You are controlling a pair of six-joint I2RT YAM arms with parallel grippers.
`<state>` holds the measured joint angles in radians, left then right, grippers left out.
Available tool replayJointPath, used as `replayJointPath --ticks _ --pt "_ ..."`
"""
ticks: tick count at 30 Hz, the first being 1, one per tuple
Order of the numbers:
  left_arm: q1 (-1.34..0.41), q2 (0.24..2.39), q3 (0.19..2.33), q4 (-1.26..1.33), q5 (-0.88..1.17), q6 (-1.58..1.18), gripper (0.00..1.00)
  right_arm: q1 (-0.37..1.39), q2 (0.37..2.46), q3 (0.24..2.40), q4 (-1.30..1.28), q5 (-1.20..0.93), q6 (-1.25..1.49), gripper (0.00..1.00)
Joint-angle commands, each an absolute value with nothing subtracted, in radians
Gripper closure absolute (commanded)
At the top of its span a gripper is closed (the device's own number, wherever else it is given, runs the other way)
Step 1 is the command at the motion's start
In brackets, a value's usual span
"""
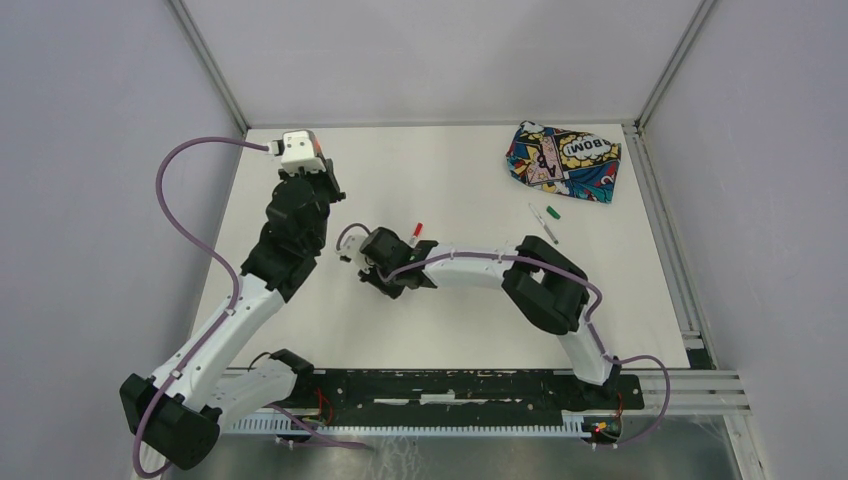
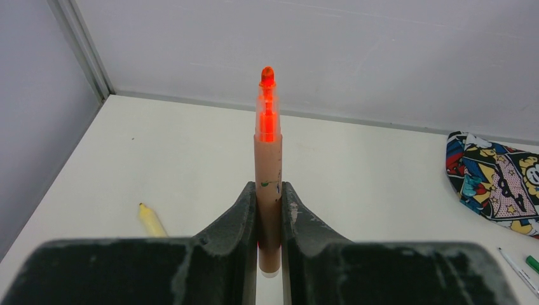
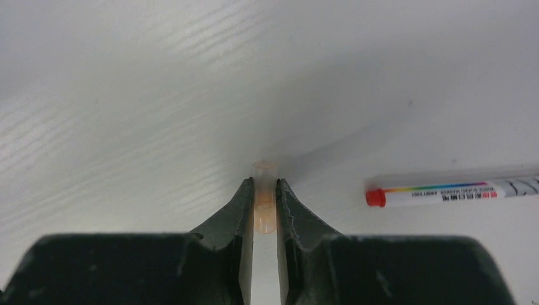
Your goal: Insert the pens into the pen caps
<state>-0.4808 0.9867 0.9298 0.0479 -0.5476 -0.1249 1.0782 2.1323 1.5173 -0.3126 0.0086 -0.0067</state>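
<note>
Right now my left gripper is clamped tight low on the orange pen, holding it upright with its bright tip well above my fingers. My right gripper is down at the table, jaws drawn in against both sides of the orange cap, which lies flat between the fingertips. The red-ended pen lies just to its right.

I count four pens: orange, red-ended, a yellow pen on the table left of my left gripper, and a thin white pen near the pouch. I count two caps: the orange one and a green cap just beside the white pen.
</note>
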Motion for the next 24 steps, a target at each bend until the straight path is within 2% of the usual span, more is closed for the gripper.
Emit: replayJointPath --ticks 1,14,24 --pt "-0.474 0.985 0.937 0.086 -0.545 -0.1 0.98 1.081 1.978 1.415 -0.321 0.007 0.026 0.83" --pt "-0.473 1.003 0.941 0.082 -0.513 -0.111 0.98 0.974 1.611 0.94 -0.362 0.064 0.098 0.83" --pt "-0.473 1.01 0.943 0.08 -0.49 -0.115 0.97 0.847 1.573 0.877 -0.427 0.003 0.11 0.82"
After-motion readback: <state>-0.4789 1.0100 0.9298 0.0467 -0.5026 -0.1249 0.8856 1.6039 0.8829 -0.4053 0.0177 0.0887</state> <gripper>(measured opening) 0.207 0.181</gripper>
